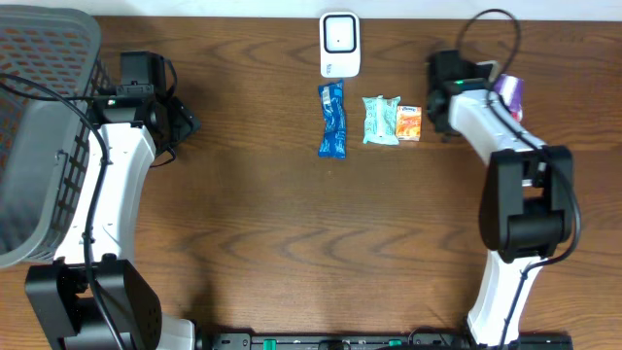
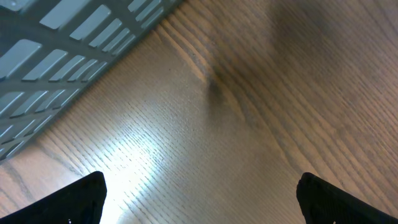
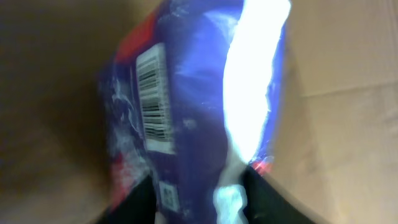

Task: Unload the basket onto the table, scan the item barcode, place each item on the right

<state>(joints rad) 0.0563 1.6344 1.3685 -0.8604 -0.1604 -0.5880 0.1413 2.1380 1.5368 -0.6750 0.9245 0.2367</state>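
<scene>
The right gripper (image 3: 196, 196) pinches the purple packet (image 3: 186, 106), long axis outward; the scanner (image 1: 340, 44) lies left. The left gripper (image 2: 199, 199) gapes.

The left arm reaches up the table's left side, its wrist bent rightward. The left gripper (image 2: 199, 193) hangs above the wood with its jaws spread wide and nothing between them. The right arm folds back at the elbow, its forearm angled up and to the left. The right gripper (image 3: 196, 193) has its fingers on either side of a packet; they grip it.
</scene>
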